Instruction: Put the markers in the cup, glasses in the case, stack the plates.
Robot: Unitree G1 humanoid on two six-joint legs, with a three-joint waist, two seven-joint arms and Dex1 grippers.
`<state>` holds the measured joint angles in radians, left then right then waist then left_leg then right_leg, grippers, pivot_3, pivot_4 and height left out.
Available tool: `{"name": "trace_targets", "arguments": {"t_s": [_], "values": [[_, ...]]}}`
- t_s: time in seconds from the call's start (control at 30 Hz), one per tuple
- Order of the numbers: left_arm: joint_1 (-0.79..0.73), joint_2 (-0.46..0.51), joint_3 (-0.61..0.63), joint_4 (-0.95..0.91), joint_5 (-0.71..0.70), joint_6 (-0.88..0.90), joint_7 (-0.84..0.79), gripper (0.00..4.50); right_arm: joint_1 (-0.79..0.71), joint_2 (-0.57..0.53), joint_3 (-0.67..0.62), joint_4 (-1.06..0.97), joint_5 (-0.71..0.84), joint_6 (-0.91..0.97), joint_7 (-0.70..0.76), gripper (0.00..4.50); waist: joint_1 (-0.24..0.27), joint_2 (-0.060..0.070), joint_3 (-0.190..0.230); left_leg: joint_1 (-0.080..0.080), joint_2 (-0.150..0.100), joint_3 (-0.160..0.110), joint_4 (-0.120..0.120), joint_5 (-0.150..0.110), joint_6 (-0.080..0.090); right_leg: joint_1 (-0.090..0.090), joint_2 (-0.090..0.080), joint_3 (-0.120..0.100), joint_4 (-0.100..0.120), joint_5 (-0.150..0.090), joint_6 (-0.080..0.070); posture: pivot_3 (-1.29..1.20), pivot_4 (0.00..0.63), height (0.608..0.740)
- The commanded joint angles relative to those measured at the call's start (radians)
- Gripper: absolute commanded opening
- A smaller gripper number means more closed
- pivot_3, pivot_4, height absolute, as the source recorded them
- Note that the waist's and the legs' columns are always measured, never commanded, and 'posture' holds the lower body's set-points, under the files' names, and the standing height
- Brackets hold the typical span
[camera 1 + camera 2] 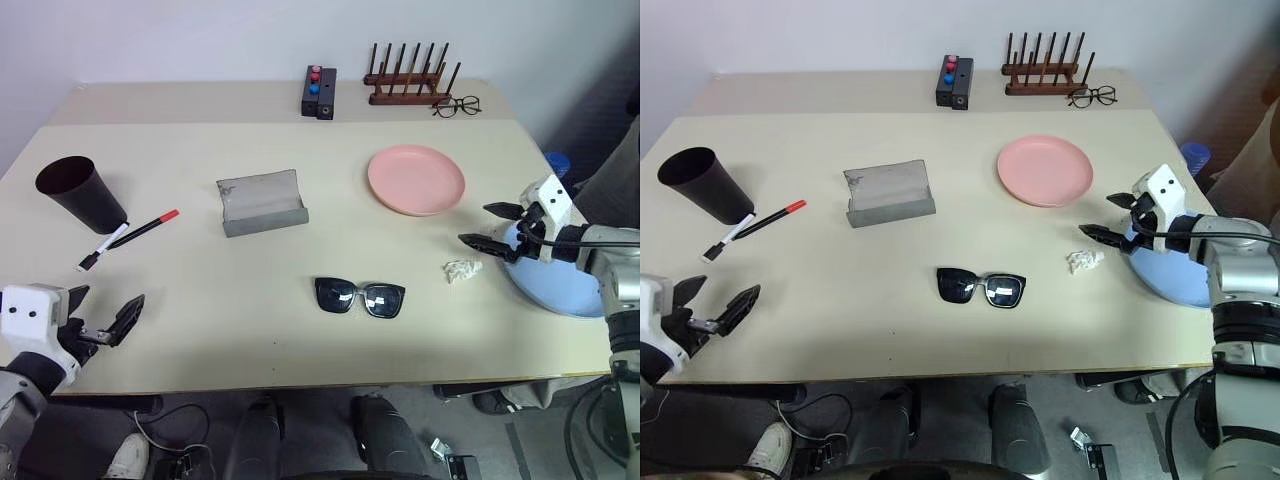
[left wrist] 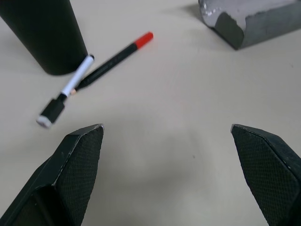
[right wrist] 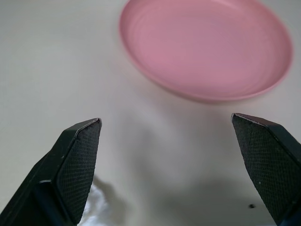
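The worktop (image 1: 300, 320) is a pale beige slab carrying everything. At about 3 o'clock on it, near the right edge, lies the light blue plate (image 1: 560, 290), partly covered by the right hand (image 1: 490, 226). That hand hangs over the plate's inner rim with its 2 black fingers spread wide and nothing between them, pointing toward 10 o'clock at the pink plate (image 1: 416, 179). The pink plate sits at about 1 o'clock from the worktop's middle, apart from the blue one.

The dark cup (image 1: 80, 193) stands upright at 9 o'clock, near the left edge. Just beside its base, toward 5 o'clock, lie the 2 markers: the black marker with a red cap (image 1: 145, 229) and the white marker with a black cap (image 1: 103, 247), crossing or touching where their ends meet. The left hand (image 1: 105, 318) hovers at 7 o'clock near the front-left corner, fingers wide apart and holding nothing, aimed toward the markers and cup.

The grey case (image 1: 262, 203) stands open near the middle, slightly toward 11 o'clock. The black sunglasses (image 1: 360, 297) lie folded at 5 o'clock from it, toward the front edge.

A wooden peg rack (image 1: 408, 77) stands at the far edge at 12 o'clock, with a small black button box (image 1: 319, 92) at its left and wire eyeglasses (image 1: 457, 106) at its right. A crumpled white scrap (image 1: 462, 270) lies just beside the blue plate's left rim.
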<state>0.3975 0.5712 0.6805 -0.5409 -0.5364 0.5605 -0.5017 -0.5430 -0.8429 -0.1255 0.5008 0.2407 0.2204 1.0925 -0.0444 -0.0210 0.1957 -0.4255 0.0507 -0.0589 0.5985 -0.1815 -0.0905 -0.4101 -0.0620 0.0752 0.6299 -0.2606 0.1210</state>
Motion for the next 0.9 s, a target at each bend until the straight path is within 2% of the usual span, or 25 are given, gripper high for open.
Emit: {"name": "trace_targets", "arguments": {"t_s": [0.03, 0.6, 0.9], "values": [[-0.009, 0.007, -0.008, -0.008, 0.003, -0.006, 0.003, 4.46, 0.014, 0.002, -0.021, -0.064, 0.016, 0.008, -0.016, 4.50, -0.001, 0.000, 0.000, 0.000, 0.000, 0.000, 0.000, 0.000, 0.000, 0.000, 0.000, 0.000, 0.000, 0.000, 0.000, 0.00, 0.150, 0.740], [-0.071, 0.019, -0.085, 0.017, 0.025, 0.046, 0.053, 4.46, 0.013, 0.068, -0.012, -0.146, 0.029, 0.016, -0.032, 4.50, -0.001, 0.000, 0.000, 0.001, 0.000, 0.000, 0.001, 0.000, 0.000, 0.001, 0.000, 0.000, 0.001, 0.000, 0.000, 0.00, 0.150, 0.740], [-0.325, 0.129, -0.143, 0.162, 0.012, 0.195, 0.063, 4.46, 0.146, 0.113, -0.016, -0.409, 0.089, 0.107, -0.076, 4.50, 0.001, 0.000, -0.001, 0.001, 0.000, -0.001, 0.001, 0.000, 0.000, 0.001, 0.001, 0.000, 0.001, 0.000, 0.001, 0.00, 0.150, 0.740]]}}
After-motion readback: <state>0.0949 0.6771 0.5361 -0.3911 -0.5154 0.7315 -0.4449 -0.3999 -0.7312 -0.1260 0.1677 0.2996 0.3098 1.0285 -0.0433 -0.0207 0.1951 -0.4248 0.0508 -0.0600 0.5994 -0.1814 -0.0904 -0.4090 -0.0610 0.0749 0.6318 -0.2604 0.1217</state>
